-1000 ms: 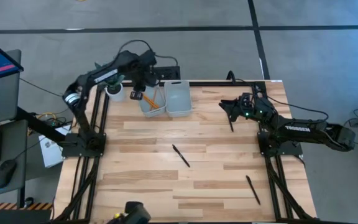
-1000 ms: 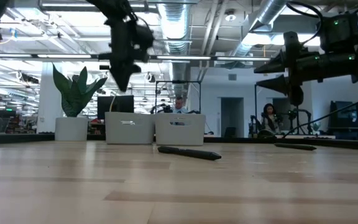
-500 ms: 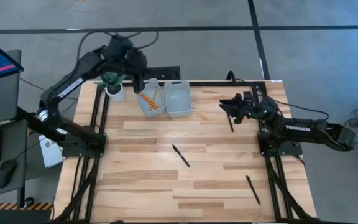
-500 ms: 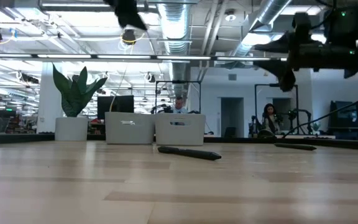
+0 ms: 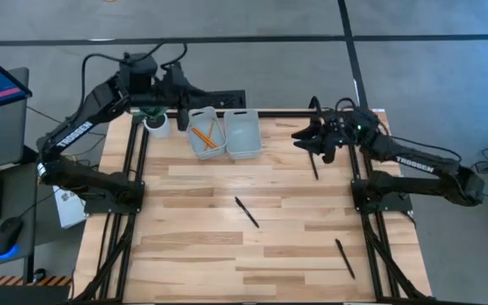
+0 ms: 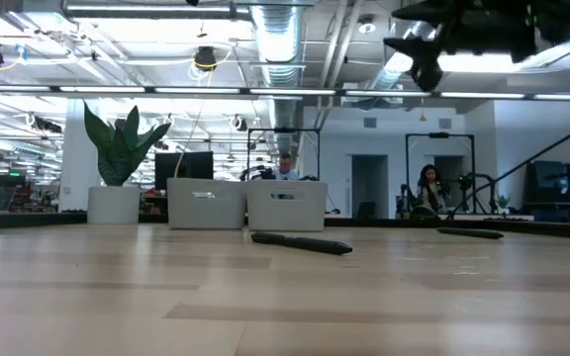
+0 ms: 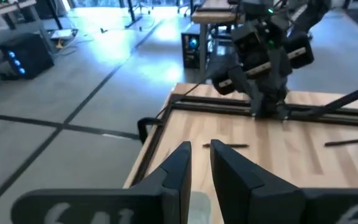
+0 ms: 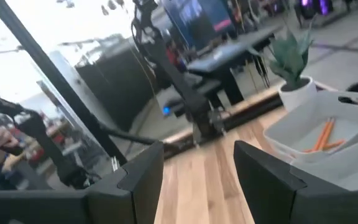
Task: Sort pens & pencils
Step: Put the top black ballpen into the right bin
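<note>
Three black pens lie flat on the table: one near the far right (image 5: 314,164), one in the middle (image 5: 246,212), one near the right front (image 5: 344,257). The orange pencils (image 5: 203,135) lie inside the left grey bin (image 5: 195,148); they also show in the right wrist view (image 8: 322,135). My right gripper (image 5: 306,140) hangs open, high above the far right pen, touching nothing. My left gripper (image 5: 181,90) is raised beyond the table's far edge, its fingers (image 7: 178,168) drawn together on nothing.
A second grey bin (image 5: 244,134) stands beside the first at the far edge. A small potted plant (image 5: 155,123) sits left of the bins. Black frame rails run along both table sides. People sit in the room behind (image 6: 429,188).
My left arm has lifted higher near the left bin and moved back toward the far edge. My right gripper has risen higher above the far right pen and drifted slightly toward the left. Pens and pencils have stayed put.
</note>
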Available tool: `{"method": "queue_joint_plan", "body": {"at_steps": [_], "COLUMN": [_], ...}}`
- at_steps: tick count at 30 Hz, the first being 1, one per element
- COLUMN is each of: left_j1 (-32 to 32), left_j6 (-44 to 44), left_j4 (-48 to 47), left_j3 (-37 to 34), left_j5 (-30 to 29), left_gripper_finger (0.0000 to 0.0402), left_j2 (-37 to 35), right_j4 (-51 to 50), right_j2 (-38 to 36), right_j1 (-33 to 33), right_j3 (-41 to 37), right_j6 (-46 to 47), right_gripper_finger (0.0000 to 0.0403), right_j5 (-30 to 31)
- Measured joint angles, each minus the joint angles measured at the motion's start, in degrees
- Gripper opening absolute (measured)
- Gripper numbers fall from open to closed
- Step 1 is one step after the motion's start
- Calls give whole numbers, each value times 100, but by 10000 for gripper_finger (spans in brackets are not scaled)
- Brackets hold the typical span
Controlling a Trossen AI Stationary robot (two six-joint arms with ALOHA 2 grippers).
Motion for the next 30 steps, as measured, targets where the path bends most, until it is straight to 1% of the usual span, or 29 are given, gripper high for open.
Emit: {"method": "queue_joint_plan", "body": {"at_steps": [2, 5, 7, 10, 12, 16, 19, 23, 25, 27, 30], "left_j1": [-53, -65, -65, -62, -62, -62, -62, -62, -62, -62, -62], "left_j6": [-116, -201, -225, -328, -404, -570, -635, -744, -824, -888, -816], "left_j4": [396, 1144, 1551, 1862, 2088, 2423, 2582, 2622, 2668, 2697, 2693], "left_j3": [-461, -1350, -1960, -2802, -3306, -4240, -4791, -5481, -5834, -6116, -6446], "left_j5": [-21, -73, -240, -468, -492, -525, -531, -551, -674, -845, -961], "left_gripper_finger": [52, 52, 52, 52, 52, 52, 52, 52, 52, 52, 52], "left_j2": [-212, -676, -1077, -1758, -2230, -3157, -3860, -4733, -5098, -5429, -5825], "right_j4": [-861, -2120, -2774, -3548, -4014, -5162, -5887, -6453, -6755, -7045, -7285], "right_j2": [0, 0, -2, -1, -1, 0, -3, 17, 87, 200, 381], "right_j1": [0, 0, 0, -2, -2, -4, -4, -2, 8, 9, 9], "right_j3": [442, 1056, 1398, 1804, 2048, 2408, 2555, 2546, 2506, 2463, 2382], "right_j6": [-185, -379, -478, -511, -394, 119, 552, 1093, 1376, 1509, 1549], "right_gripper_finger": [217, 217, 217, 217, 217, 217, 217, 217, 217, 217, 217], "right_j5": [-16, -22, -20, 56, 381, 1290, 1507, 1560, 1708, 1845, 1890]}}
